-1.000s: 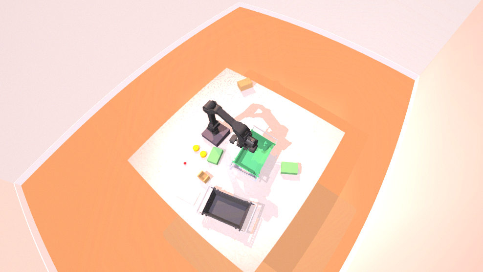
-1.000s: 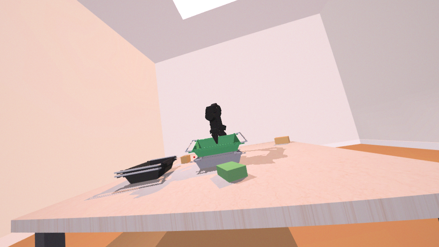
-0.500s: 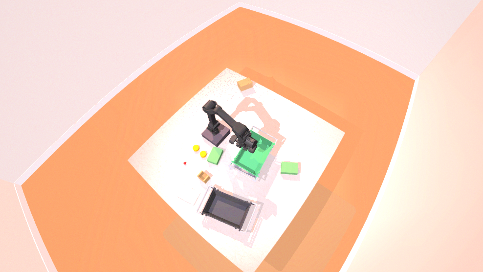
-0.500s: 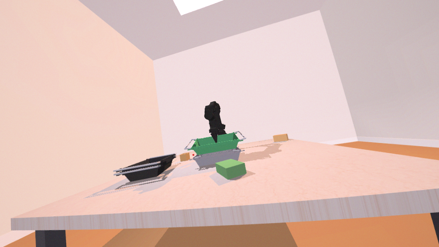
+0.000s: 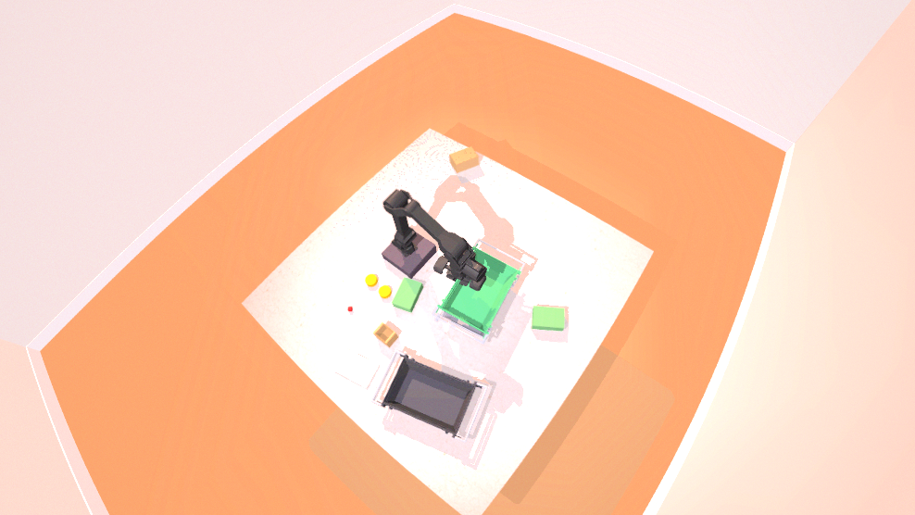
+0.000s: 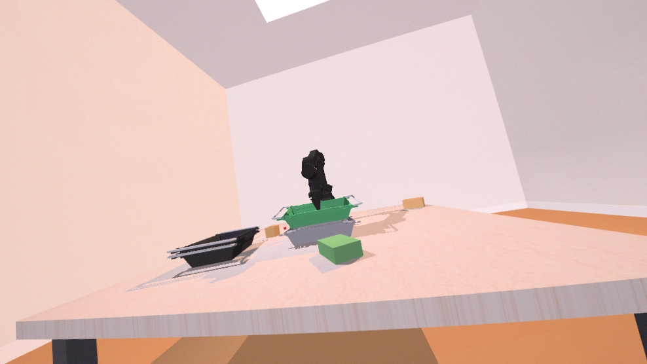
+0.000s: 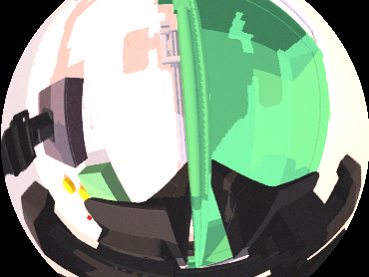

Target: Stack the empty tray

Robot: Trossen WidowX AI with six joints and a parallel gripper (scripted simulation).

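Note:
The empty green tray (image 5: 476,307) (image 6: 316,220) (image 7: 304,120) is directly over the grey tray (image 6: 321,234), looking nearly level. Its wire bars stick out past its ends. My gripper (image 6: 318,207) (image 7: 199,165) is shut on the green tray's long side wall, with one finger inside and one outside. The exterior view shows the green tray's bottom at about the height of the grey tray's rim; I cannot tell whether they touch. The load in the grey tray is hidden, and the position of its bars is mostly hidden, with only bits of wire showing at its ends.
A black tray (image 5: 430,394) (image 6: 212,256) with wire bars stands apart. Green blocks (image 5: 407,293) (image 5: 548,318) (image 6: 339,249), yellow discs (image 5: 370,280) (image 5: 384,291), a tan box (image 5: 385,333), a red cube (image 5: 349,308) and an orange block (image 5: 463,158) (image 6: 413,202) lie around.

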